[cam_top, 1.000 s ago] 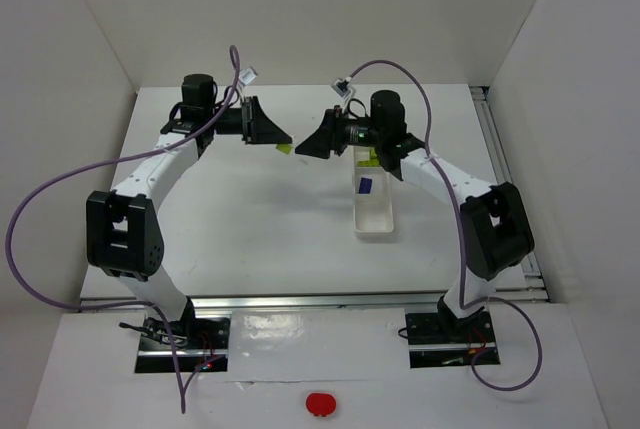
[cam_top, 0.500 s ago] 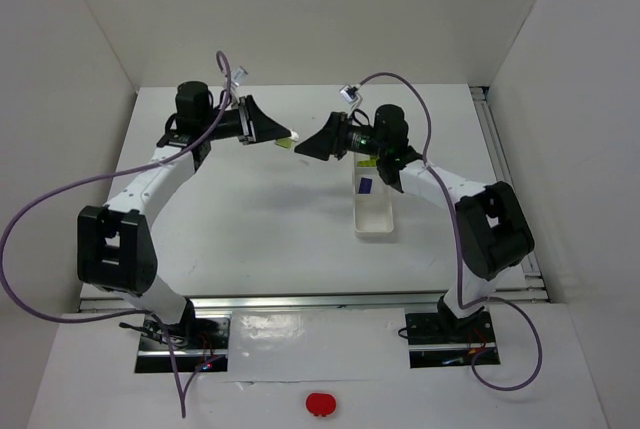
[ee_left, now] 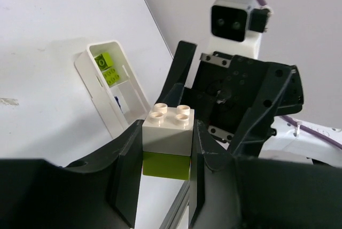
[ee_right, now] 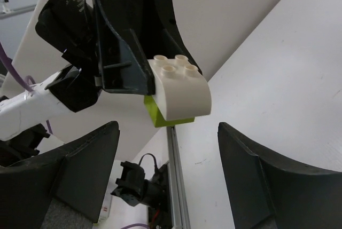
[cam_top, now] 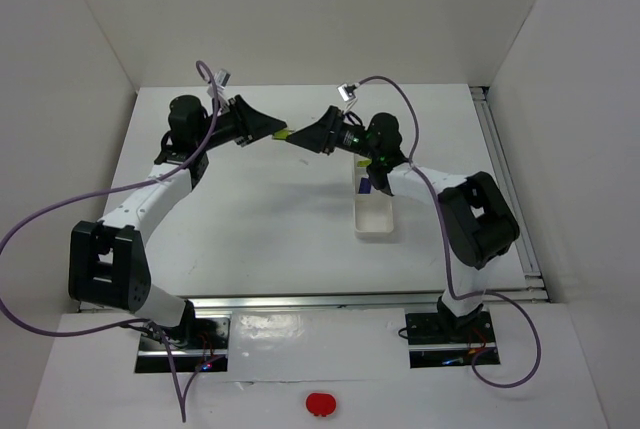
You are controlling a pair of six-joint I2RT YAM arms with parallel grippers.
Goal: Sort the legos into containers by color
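Your two tools meet nose to nose in the upper middle of the top view, held in the air above the counter point(cam_top: 260, 229). There's open white surface below them, running down to the metal rail point(cam_top: 320, 301) at the counter's lower edge. The walls point(cam_top: 60, 99) close in at left, right and top.

Your left tool point(cam_top: 276, 134) is clamped on the lego stack point(ee_left: 167, 133), a white brick on a yellow-green one. Your right tool point(ee_right: 168, 128) stands wide, one finger on each side of that stack, with clear gaps and no contact.

The tray point(cam_top: 374, 219) lies right of centre, partly under your right arm. In the left wrist view its far compartment holds yellow-green bricks point(ee_left: 107, 66). The next compartment holds a dark blue brick point(cam_top: 365, 186).
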